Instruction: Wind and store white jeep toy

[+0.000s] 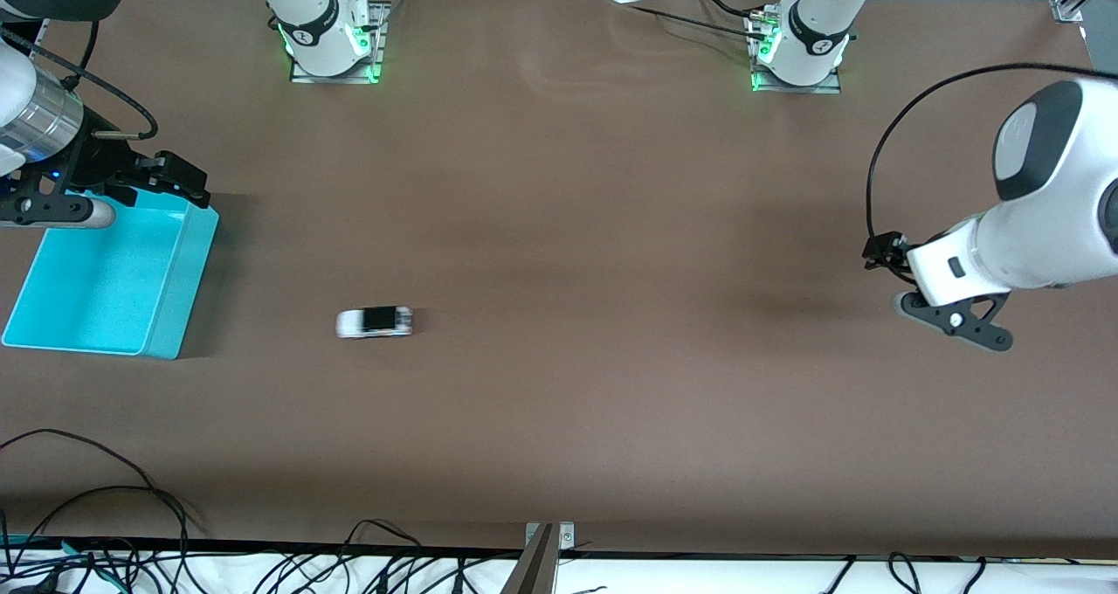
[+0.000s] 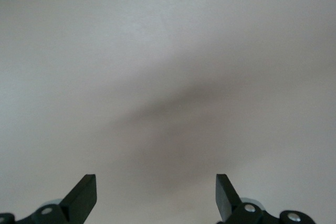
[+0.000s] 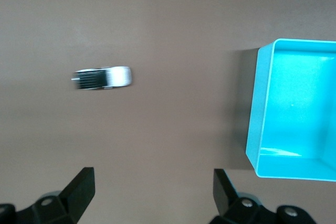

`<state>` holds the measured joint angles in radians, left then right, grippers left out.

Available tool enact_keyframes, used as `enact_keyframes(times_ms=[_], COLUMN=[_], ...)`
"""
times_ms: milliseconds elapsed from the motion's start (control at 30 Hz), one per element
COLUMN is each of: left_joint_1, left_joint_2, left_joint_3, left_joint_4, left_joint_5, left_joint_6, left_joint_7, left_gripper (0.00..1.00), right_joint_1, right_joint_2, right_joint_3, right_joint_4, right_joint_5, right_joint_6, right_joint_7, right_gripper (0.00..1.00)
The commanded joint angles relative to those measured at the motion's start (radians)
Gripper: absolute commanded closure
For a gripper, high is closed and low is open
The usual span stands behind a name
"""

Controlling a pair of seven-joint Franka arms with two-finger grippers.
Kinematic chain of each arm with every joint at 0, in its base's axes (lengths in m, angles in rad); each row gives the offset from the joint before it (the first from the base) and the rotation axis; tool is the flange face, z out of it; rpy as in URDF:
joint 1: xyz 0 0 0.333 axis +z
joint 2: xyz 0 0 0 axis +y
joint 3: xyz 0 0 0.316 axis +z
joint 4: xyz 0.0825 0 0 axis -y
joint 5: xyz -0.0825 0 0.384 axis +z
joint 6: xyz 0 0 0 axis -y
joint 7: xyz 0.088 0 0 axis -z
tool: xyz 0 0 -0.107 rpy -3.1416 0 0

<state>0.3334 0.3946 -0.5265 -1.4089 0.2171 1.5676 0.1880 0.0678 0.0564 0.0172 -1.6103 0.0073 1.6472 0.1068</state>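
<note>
The white jeep toy [image 1: 374,321], tiny with a black roof patch, sits on the brown table and looks motion-blurred. It lies beside the turquoise bin [image 1: 179,288], on the right arm's half of the table. It also shows in the right wrist view [image 3: 102,77], with the bin [image 3: 253,129] alongside it. My right gripper [image 1: 179,179] is open and empty in the air over the bin's rim nearest the robot bases; its jaws [image 3: 153,182] frame bare table. My left gripper [image 1: 956,321] is open and empty over bare table at the left arm's end, and its own view [image 2: 156,187] shows only table.
The bin is empty. Cables lie along the table's edge nearest the front camera [image 1: 105,542]. The two arm bases [image 1: 327,35] [image 1: 803,44] stand at the edge farthest from it.
</note>
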Motion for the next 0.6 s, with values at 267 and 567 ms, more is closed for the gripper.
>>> enact_keyframes(times_ms=[267, 567], left_joint_1=[0.007, -0.042], left_joint_2=[-0.079, -0.106], left_joint_3=[0.014, 0.071], left_joint_4=[-0.002, -0.01], left_joint_5=[0.021, 0.013], left_joint_6=[-0.017, 0.02], left_joint_7=[-0.005, 0.013], left_gripper=[0.0, 0.0], right_joint_1=[0.0, 0.001], right_joint_2=[0.006, 0.014], right_joint_3=[0.004, 0.004], right_joint_4=[0.023, 0.023], right_joint_5=[-0.001, -0.003], right_joint_6=[-0.009, -0.015], right_joint_7=[-0.012, -0.01], right_gripper=[0.0, 0.0])
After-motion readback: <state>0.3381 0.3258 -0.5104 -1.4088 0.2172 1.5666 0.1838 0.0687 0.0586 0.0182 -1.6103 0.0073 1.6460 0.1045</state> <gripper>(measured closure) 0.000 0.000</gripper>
